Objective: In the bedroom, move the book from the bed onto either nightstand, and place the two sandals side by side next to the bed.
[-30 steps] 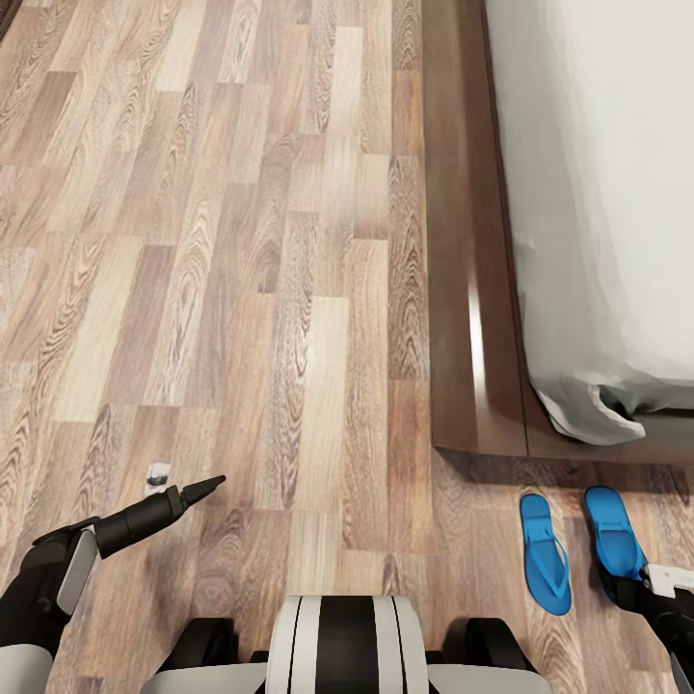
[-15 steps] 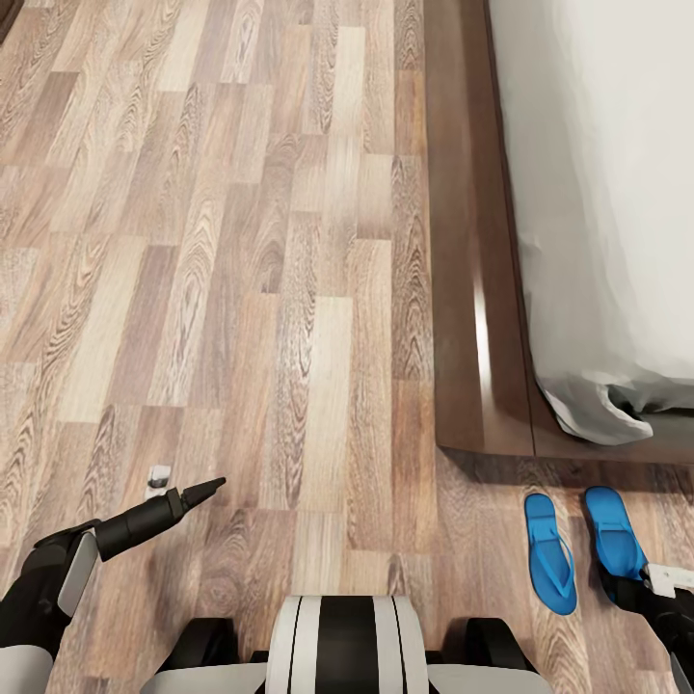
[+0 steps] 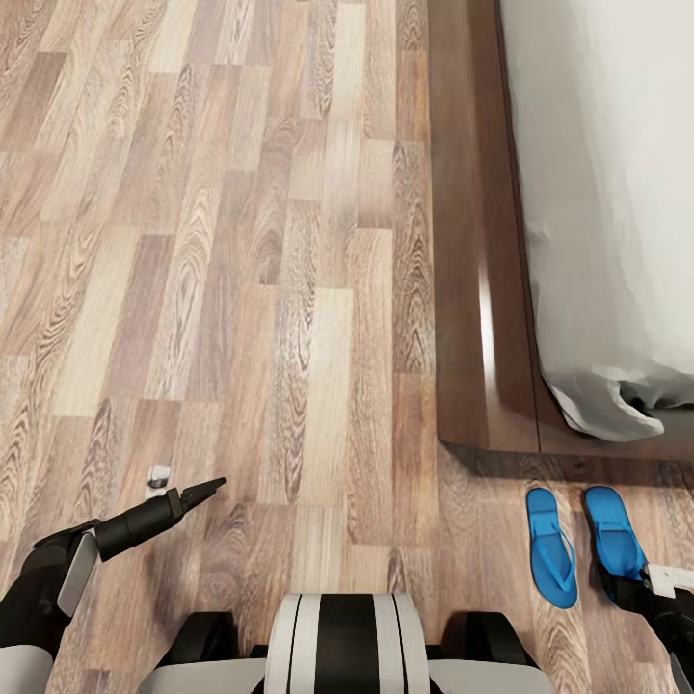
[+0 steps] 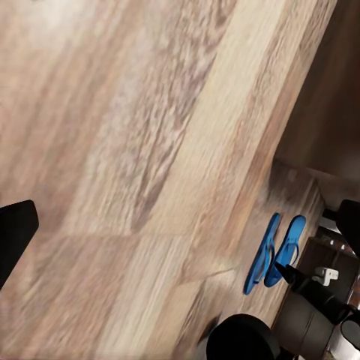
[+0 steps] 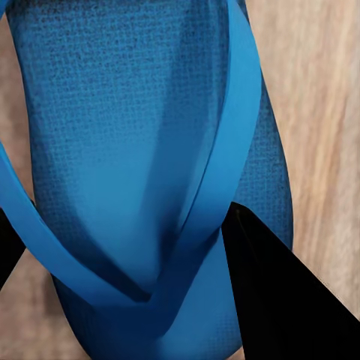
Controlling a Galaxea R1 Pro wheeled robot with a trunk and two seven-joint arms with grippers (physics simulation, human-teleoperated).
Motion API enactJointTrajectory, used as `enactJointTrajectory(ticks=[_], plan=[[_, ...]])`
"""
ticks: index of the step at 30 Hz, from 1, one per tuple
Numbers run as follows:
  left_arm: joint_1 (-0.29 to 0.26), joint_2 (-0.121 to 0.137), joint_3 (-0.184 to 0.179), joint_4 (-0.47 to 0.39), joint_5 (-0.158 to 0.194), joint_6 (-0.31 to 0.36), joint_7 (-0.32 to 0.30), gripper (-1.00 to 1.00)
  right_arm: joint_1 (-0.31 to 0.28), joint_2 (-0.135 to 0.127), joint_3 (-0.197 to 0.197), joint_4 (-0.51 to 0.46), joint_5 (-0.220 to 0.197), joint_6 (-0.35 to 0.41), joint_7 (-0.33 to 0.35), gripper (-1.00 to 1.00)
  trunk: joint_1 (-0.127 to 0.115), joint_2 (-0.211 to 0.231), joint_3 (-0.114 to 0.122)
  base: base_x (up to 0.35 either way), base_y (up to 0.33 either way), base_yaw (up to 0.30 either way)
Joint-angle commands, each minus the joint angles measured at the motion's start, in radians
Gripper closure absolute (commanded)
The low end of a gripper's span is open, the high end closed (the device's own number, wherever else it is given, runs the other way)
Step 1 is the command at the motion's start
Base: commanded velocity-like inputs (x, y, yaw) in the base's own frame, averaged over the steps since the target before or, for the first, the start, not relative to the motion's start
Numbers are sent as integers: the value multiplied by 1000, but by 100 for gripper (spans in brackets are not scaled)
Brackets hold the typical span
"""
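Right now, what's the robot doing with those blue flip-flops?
The two sandals lie side by side on the wood floor, just past the corner of the bed. The right gripper is right over the outer sandal, a finger on each side. The left gripper hangs over bare floor, holding nothing.

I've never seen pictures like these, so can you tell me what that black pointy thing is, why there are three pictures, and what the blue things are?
This is a pretend robot inside a computer world. The big picture comes from a camera on its head, looking down at a wooden floor. The black pointy thing is its left gripper, a hand with two fingers, holding nothing. The other two pictures come from cameras near each hand. The blue things are two sandals: the left sandal and the right sandal, lying side by side on the floor at the corner of the bed. The right gripper is right over the right sandal, one finger on each side.
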Motion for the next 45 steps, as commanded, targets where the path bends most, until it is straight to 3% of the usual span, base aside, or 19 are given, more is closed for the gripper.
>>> enactJointTrajectory(ticks=[1,31,34,45], plan=[[0,0,0,0,3,8,-2,-100,-1,1,-7,1,8,-4,6,100,0,0,0,0,0,0],[0,1,4,0,3,8,-3,-100,-1,1,-7,1,8,-3,5,100,2,-1,0,0,0,0],[0,1,3,0,3,8,-3,-100,-1,1,-7,1,8,-3,5,100,1,-1,11,0,0,0],[0,1,2,0,3,8,-3,-100,-1,1,-7,1,8,-3,5,100,1,-1,11,0,0,0]])
